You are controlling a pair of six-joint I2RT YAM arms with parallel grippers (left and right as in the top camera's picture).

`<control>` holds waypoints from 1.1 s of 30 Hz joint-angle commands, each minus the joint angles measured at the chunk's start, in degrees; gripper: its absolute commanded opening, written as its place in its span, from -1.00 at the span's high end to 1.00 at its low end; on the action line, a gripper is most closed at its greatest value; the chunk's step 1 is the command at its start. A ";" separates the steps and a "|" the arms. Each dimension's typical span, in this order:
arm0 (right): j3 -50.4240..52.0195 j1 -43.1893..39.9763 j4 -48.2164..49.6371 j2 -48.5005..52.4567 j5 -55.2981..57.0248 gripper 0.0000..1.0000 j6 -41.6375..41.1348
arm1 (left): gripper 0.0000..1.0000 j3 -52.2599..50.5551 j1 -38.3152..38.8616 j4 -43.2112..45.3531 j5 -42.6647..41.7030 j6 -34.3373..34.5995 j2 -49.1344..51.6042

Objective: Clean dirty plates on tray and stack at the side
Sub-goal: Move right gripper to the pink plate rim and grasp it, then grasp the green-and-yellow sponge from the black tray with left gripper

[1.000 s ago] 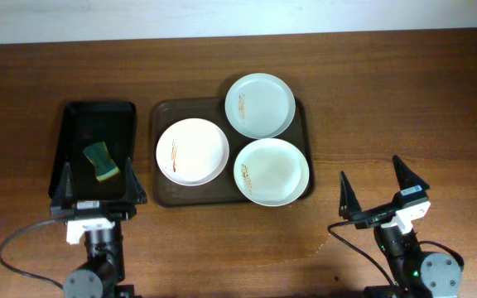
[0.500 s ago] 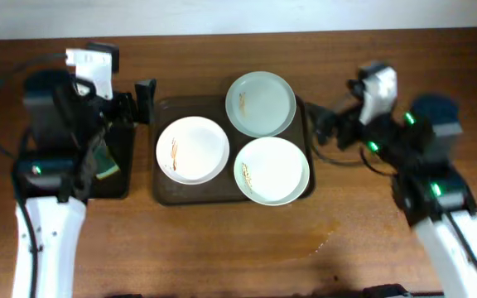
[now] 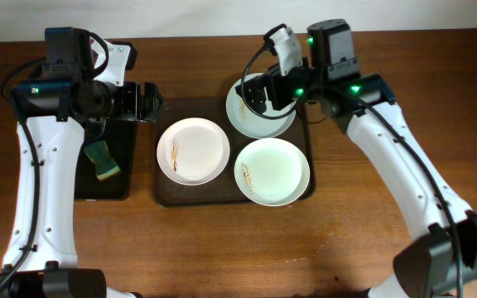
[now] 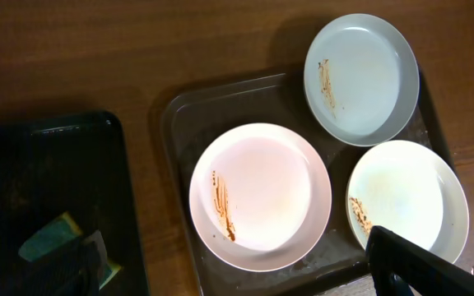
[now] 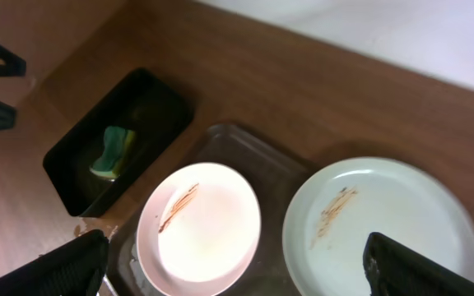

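- The left gripper (image 3: pixel 146 100) hangs spread and empty just beside the tray (image 3: pixel 166 194).
- The right gripper (image 3: pixel 261 89), likewise spread and empty, hovers over the far plate (image 3: pixel 273 113).
- All three plates sit smeared on the tray, so cleaning looks unstarted.
- Likely next: pick up a plate.

The centre-left round white plate (image 3: pixel 193 151), lower-right white plate (image 3: pixel 272 171) and upper white plate (image 3: pixel 261 122) crowd the dark-brown rectangular tray (image 3: pixel 166 194), leaving only thin strips of its floor bare at the left and lower edges. The right gripper (image 3: pixel 253 93) hangs over the upper plate, and the left gripper (image 3: pixel 149 101) blocks the gap between the tray's upper-left corner and the narrow black tray (image 3: pixel 118 187). Bare brown wooden table (image 3: pixel 222 248) gives free passage across the lower frame and at centre right.
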State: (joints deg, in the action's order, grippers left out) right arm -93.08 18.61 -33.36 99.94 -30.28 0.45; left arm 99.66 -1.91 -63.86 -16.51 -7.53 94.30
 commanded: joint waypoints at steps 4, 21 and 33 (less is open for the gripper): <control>-1.36 8.07 -0.90 9.40 13.07 -0.60 -16.59 | -0.98 0.94 -0.22 1.20 7.41 1.27 0.33; -1.31 16.72 -1.51 23.87 27.50 -0.06 -32.44 | -0.98 0.90 -8.02 -0.33 21.29 17.35 11.82; -1.31 17.18 -1.31 28.09 24.30 0.42 -37.42 | -0.98 0.83 -8.02 -1.40 21.29 17.35 14.12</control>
State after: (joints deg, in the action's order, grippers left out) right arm -93.54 35.27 -34.65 127.04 -5.50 -36.03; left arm 99.70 -9.67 -64.27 4.12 9.10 105.97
